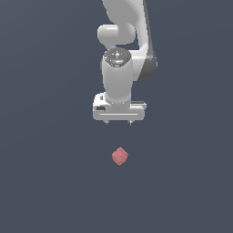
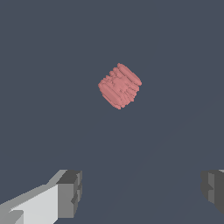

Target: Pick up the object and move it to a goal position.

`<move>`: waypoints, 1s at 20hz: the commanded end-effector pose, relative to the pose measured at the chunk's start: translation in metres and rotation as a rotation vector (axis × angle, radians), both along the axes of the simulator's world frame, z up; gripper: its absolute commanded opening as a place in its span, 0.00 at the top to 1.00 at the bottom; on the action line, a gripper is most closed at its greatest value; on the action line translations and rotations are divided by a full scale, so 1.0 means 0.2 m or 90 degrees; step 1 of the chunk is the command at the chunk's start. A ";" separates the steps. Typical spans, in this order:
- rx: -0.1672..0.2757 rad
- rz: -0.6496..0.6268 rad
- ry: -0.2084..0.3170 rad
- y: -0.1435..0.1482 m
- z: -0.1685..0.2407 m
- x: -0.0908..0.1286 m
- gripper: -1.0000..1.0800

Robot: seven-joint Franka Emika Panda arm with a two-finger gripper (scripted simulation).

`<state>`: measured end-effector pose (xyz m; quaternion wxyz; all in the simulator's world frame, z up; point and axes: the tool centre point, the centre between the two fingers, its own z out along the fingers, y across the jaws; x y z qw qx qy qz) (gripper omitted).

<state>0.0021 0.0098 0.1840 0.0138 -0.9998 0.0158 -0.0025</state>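
Exterior view shows the hand (image 1: 118, 122) hanging above the tabletop (image 1: 45, 182), released and grasping nothing, with the cube (image 1: 119, 156) resting on the surface apart from it, offset toward the viewer and almost in line with the midpoint between the fingertips. Wrist view confirms that the cube (image 2: 120, 85) lies ahead of the spread fingers (image 2: 70, 192), not between them, and that its faces are turned at an angle to the finger line. The approach therefore likely requires a forward shift, a wrist rotation, then a descent.
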 end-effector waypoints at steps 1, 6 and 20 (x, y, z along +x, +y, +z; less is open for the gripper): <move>0.000 0.000 0.000 0.00 0.00 0.00 0.04; 0.008 0.007 -0.008 0.09 0.02 0.01 0.04; 0.012 0.044 -0.015 0.17 0.01 0.06 0.04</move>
